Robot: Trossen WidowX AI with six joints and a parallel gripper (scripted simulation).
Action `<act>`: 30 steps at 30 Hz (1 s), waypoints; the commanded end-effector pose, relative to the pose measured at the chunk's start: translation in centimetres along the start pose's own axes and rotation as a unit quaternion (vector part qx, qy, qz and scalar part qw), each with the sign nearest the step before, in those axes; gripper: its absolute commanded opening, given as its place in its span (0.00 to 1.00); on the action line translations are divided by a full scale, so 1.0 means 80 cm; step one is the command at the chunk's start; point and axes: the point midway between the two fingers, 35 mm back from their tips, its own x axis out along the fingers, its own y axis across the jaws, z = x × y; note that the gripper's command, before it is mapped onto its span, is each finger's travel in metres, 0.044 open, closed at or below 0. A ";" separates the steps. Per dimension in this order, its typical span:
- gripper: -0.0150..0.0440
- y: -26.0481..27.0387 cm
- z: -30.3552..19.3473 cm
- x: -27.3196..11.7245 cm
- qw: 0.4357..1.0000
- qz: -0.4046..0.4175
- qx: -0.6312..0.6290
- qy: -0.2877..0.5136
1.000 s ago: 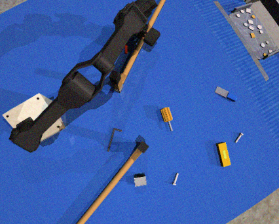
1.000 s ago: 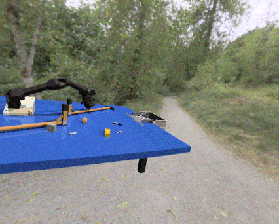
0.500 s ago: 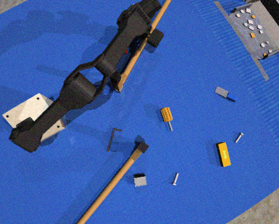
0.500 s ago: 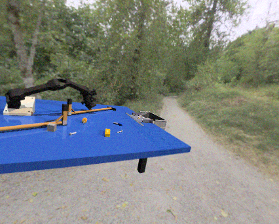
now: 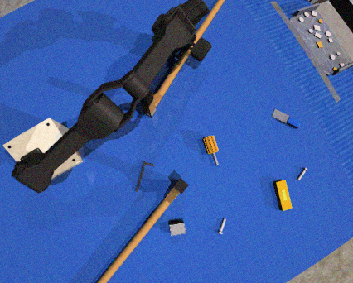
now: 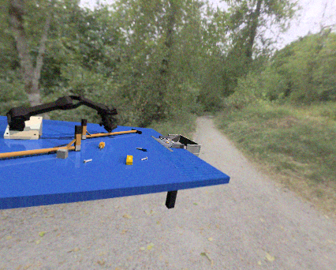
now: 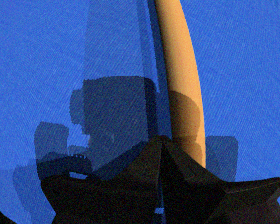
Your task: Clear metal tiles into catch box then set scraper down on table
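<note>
The steel bench plate (image 5: 310, 52) is at the top right of the top view, with many small white, grey and orange tiles (image 5: 316, 35) on it. The catch box (image 5: 340, 17) (image 6: 193, 148) adjoins its far side. One wooden-shafted tool (image 5: 167, 81) (image 6: 114, 133) (image 7: 185, 75) lies under the arm and runs toward the plate, with an upright block at its near end. Another wooden-shafted tool (image 5: 134, 242) (image 6: 35, 151) lies nearer the front and runs out of view. My gripper (image 6: 110, 129) (image 7: 159, 140) is shut and empty, its fingertips just beside the first shaft. The top view hides the fingertips.
An orange-handled tool (image 5: 210, 145), a hex key (image 5: 142, 175), a grey block (image 5: 177, 227), screws (image 5: 222, 226) (image 5: 302, 174), a yellow box (image 5: 283, 194) and a blue-handled blade (image 5: 286, 118) lie on the table. A grey strip (image 5: 330, 88) stands before the plate.
</note>
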 end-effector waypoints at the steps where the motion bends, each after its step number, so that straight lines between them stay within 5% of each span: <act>1: 0.25 -0.010 0.001 0.002 1.000 -0.002 0.003 -0.001; 30: 0.25 -0.030 0.011 -0.011 1.000 -0.005 0.006 -0.008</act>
